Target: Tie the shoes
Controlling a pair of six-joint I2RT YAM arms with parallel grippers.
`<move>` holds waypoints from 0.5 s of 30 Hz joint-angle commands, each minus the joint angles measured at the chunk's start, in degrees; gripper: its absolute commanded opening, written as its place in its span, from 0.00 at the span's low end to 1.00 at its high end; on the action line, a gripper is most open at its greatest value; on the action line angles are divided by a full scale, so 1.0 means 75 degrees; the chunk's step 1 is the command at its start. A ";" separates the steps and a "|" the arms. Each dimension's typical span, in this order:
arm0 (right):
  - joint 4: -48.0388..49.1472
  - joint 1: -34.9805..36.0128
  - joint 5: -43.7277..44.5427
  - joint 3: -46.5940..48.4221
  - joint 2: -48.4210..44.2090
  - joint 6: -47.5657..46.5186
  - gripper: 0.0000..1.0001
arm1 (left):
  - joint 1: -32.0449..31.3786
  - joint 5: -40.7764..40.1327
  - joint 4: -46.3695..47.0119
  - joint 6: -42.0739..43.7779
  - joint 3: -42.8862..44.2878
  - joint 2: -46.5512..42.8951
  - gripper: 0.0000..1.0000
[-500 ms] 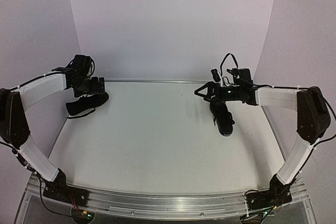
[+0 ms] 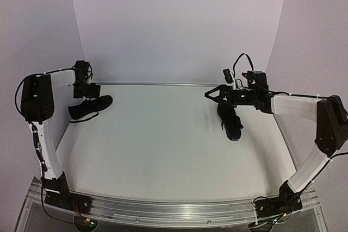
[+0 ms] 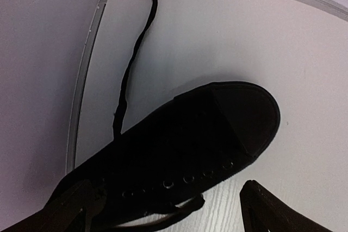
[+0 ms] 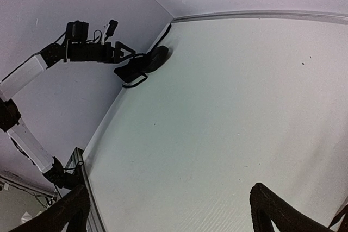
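White table (image 2: 163, 156), lilac walls (image 2: 179, 25): nothing gripped, jaws wide both sides.
left gripper (image 2: 91, 93) hangs over shoe (image 2: 89, 107) at upper left of frame; right gripper (image 2: 213, 95) above other shoe (image 2: 231, 120), right of centre.

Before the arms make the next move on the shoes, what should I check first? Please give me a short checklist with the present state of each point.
1. Left gripper open: ok, jaws wide apart.
2. Left-side shoe under the left gripper: ok, it lies between the fingers.
3. Loose lace free to grasp: ok, it lies stretched on the table.
4. Right gripper open: ok.
5. Right-side shoe in the right wrist view: not ok, it does not show there.
6. Laces of the right-side shoe: cannot tell, too dark.
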 commanded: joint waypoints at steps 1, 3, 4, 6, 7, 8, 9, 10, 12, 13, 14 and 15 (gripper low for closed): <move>0.0226 0.0035 -0.0126 -0.0247 -0.0149 -0.0111 0.98 | 0.0377 0.0135 0.0536 0.0960 0.0716 0.0565 0.96; 0.0225 0.0031 -0.0155 -0.0291 -0.0116 -0.0087 0.98 | 0.0474 0.0272 0.0425 0.1153 0.0943 0.0861 0.95; 0.0221 0.0034 -0.0151 -0.0305 -0.0110 -0.0081 0.98 | 0.0510 0.0342 0.0348 0.1250 0.1008 0.0963 0.95; 0.0216 0.0039 -0.0118 -0.0334 -0.0118 -0.0085 0.98 | 0.0572 0.0538 0.0259 0.1344 0.0949 0.1048 0.95; 0.0216 0.0039 -0.0094 -0.0336 -0.0115 -0.0088 0.98 | 0.0639 0.0703 0.0261 0.1339 0.0860 0.1025 0.94; 0.0216 0.0041 -0.0090 -0.0330 -0.0093 -0.0088 0.98 | 0.0702 0.1015 0.0253 0.1335 0.0756 0.0993 0.94; 0.0216 0.0038 -0.0090 -0.0307 -0.0053 -0.0093 0.98 | 0.0753 0.1349 0.0170 0.1311 0.0701 0.0968 0.94; 0.0224 0.0032 -0.0090 -0.0281 -0.0017 -0.0085 0.98 | 0.0815 0.1551 0.0037 0.1265 0.0711 0.0977 0.93; 0.0231 0.0039 -0.0107 -0.0188 0.0133 -0.0036 0.98 | 0.0889 0.1834 -0.0482 0.1197 0.0811 0.1059 0.90; 0.0237 0.0040 -0.0120 -0.0130 0.0215 -0.0009 0.98 | 0.0903 0.1918 -0.0610 0.1188 0.0819 0.1107 0.88; 0.0239 0.0040 -0.0151 -0.0073 0.0301 0.0019 0.98 | 0.0908 0.1974 -0.0700 0.1210 0.0809 0.1174 0.86; 0.0240 0.0036 -0.0179 -0.0012 0.0382 0.0048 0.98 | 0.0920 0.2022 -0.0809 0.1220 0.0840 0.1278 0.83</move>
